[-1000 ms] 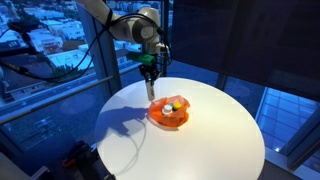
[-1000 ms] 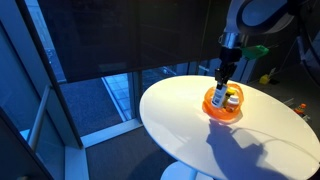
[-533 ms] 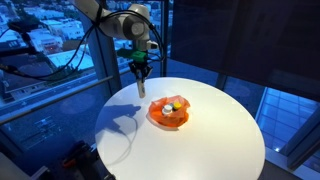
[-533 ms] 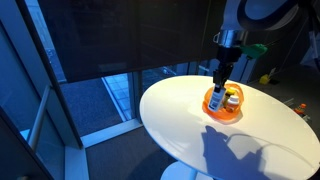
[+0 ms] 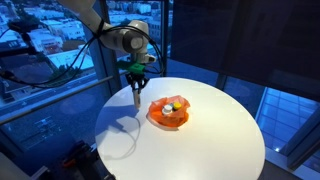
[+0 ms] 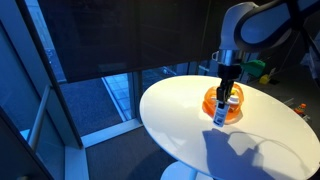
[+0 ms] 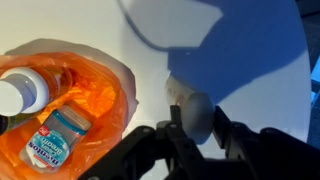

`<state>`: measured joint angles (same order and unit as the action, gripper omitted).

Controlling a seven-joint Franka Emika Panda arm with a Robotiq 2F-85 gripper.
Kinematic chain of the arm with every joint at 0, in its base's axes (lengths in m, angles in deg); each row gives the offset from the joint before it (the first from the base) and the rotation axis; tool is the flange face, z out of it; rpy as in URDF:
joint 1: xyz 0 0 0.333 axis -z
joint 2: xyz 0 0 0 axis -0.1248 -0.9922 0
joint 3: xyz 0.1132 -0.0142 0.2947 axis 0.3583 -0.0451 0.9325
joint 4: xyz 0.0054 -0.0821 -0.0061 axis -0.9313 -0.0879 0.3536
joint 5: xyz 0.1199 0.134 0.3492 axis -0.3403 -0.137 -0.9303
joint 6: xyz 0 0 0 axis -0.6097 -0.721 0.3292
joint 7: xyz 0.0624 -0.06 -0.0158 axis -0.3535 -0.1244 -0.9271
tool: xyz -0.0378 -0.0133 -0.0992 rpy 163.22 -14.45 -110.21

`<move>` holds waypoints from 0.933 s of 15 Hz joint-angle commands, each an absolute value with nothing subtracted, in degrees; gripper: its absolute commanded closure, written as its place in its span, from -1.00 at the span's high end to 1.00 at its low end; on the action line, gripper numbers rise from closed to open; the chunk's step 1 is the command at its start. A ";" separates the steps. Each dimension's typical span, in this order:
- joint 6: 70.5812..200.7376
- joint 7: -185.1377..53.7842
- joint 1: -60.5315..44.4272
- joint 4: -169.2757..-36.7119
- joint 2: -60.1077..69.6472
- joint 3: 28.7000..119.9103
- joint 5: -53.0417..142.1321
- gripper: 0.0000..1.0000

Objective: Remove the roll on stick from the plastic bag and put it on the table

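My gripper (image 5: 136, 88) (image 6: 224, 100) (image 7: 197, 128) is shut on the roll on stick (image 7: 190, 108), a pale stick with a rounded white end that hangs from the jaws (image 5: 136, 97) (image 6: 220, 113). It is held above the bare white table (image 5: 200, 145), beside the orange plastic bag (image 5: 168, 113) (image 6: 228, 104) (image 7: 85, 95) and outside it. The bag lies open on the table and holds a white-capped bottle (image 7: 22, 92) and a teal-labelled container (image 7: 55, 138).
The round white table (image 6: 250, 140) has its edge close to the gripper's side in an exterior view. Glass windows (image 5: 50, 60) and dark panes (image 6: 100, 60) surround it. A green part is fixed to the arm, just above the gripper.
The gripper has carried the roll on stick away from above the bag, sideways toward the table's edge, and has come lower over the bare table.
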<state>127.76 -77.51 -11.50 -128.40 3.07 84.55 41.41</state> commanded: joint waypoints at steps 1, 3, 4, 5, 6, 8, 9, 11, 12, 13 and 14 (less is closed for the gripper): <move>130.10 -79.01 -11.24 -129.54 1.99 84.41 41.47 -0.79; 131.62 -78.80 -11.34 -130.17 1.20 84.29 41.93 -0.79; 132.14 -78.77 -11.34 -130.36 0.90 84.29 41.96 -0.79; 132.64 -78.72 -11.36 -130.65 0.85 84.31 41.96 -0.78; 132.64 -78.78 -11.31 -130.69 1.20 84.37 41.82 -0.55; 131.94 -78.82 -11.18 -130.78 2.10 84.45 41.50 0.21; 130.61 -78.81 -11.06 -130.66 2.67 84.51 41.17 0.35; 127.40 -78.93 -10.97 -130.53 4.03 84.56 41.01 0.65; 125.46 -78.35 -11.11 -130.51 5.06 84.46 41.10 0.80; 123.05 -77.93 -11.25 -130.41 6.24 84.33 41.39 0.96; 120.19 -76.78 -11.54 -130.18 7.54 83.99 42.04 1.00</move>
